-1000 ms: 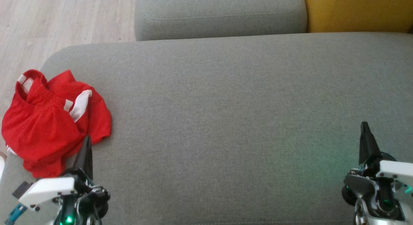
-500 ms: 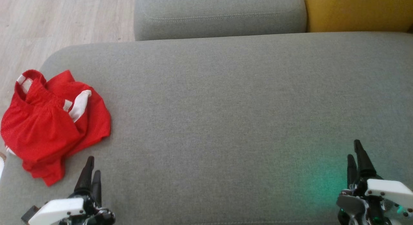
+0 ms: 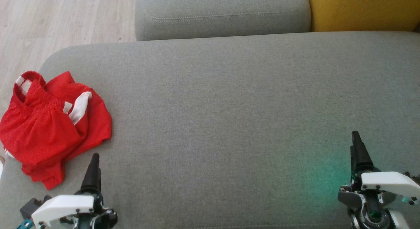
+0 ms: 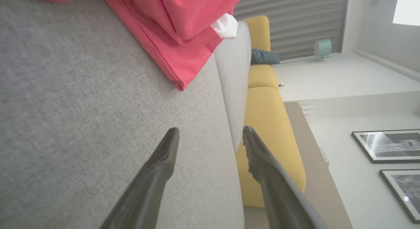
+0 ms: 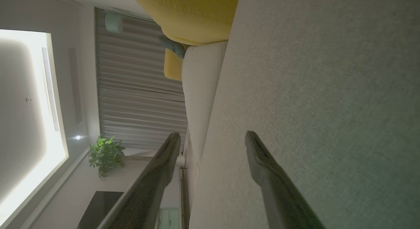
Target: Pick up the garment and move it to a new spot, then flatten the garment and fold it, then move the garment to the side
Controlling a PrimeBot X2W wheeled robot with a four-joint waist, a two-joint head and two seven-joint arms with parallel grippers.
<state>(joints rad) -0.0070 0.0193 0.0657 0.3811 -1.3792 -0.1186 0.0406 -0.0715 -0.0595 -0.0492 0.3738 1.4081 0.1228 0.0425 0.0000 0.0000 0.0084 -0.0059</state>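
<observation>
The garment point(image 3: 49, 127) is red with white trim and lies crumpled at the left end of the grey sofa seat point(image 3: 229, 107), partly hanging over its edge. My left gripper point(image 3: 94, 156) hovers just right of the garment's lower corner without touching it. In the left wrist view the left gripper point(image 4: 210, 132) is open and empty, and the garment point(image 4: 183, 29) lies beyond its fingertips. At the lower right, far from the cloth, my right gripper point(image 3: 355, 137) is above bare seat. The right wrist view shows the right gripper point(image 5: 213, 135) open with nothing in it.
A grey back cushion point(image 3: 223, 15) borders the seat at the far side, with a yellow cushion point(image 3: 361, 9) to its right. Pale wooden floor point(image 3: 49, 22) lies beyond the seat's rounded left end. The wide middle of the seat is bare fabric.
Both grippers have gone from shut to open. The left gripper has come down beside the garment's lower edge. The right gripper has come down a little. The garment lies as before.
</observation>
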